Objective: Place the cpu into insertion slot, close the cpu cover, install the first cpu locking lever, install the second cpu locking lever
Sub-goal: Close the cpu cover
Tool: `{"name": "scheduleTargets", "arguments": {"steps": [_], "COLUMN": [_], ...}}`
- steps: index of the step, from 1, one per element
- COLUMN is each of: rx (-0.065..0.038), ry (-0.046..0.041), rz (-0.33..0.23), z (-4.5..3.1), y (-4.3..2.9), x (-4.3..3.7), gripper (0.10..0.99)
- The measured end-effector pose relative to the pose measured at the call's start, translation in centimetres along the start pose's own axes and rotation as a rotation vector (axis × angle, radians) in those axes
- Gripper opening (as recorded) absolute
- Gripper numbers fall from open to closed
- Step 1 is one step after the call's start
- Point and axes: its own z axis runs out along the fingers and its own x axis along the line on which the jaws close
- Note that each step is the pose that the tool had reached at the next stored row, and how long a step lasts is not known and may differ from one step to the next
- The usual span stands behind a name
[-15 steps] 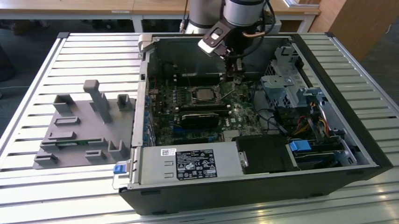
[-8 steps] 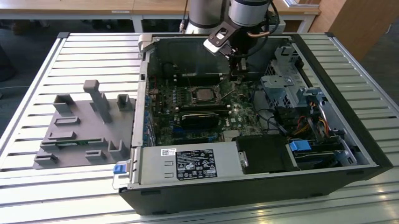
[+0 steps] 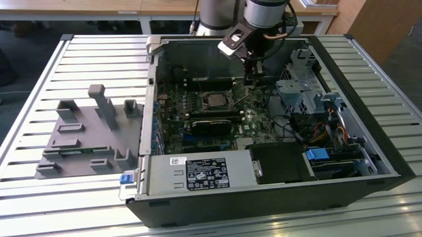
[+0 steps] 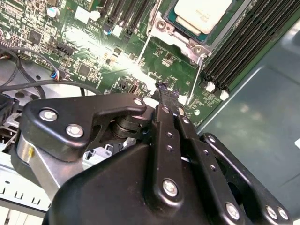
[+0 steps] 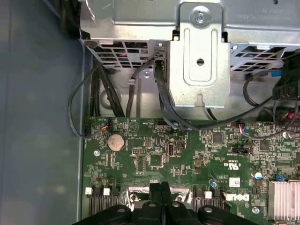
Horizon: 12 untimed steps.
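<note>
Jaws pressed together low over the motherboard (image 5: 187,154), beside the socket.

In the exterior view the grey fixture (image 3: 86,133) on the tabletop (image 3: 39,197) lies well away from the jaws, toward that view's left. The insertion slot (image 3: 216,99) is just beside them, its centre too dark for me to read there. In the second wrist view the cpu (image 4: 202,13) sits in the slot beyond the jaws' tip, partly cut off, framed by the silvery cpu cover (image 4: 165,26); I cannot tell whether it lies flat. One thin lever (image 4: 146,47) and a second lever (image 4: 193,77) run toward the jaws; contact is hidden.
</note>
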Motion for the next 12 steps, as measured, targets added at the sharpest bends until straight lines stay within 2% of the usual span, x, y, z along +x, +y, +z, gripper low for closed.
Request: {"name": "scheduleTargets", "arguments": {"steps": [12], "rx": [0.000], "ry": [-0.0001], "rz": [0.000], "z": [0.29], "y": [0.96], "x": [0.36], "gripper": [0.114]}}
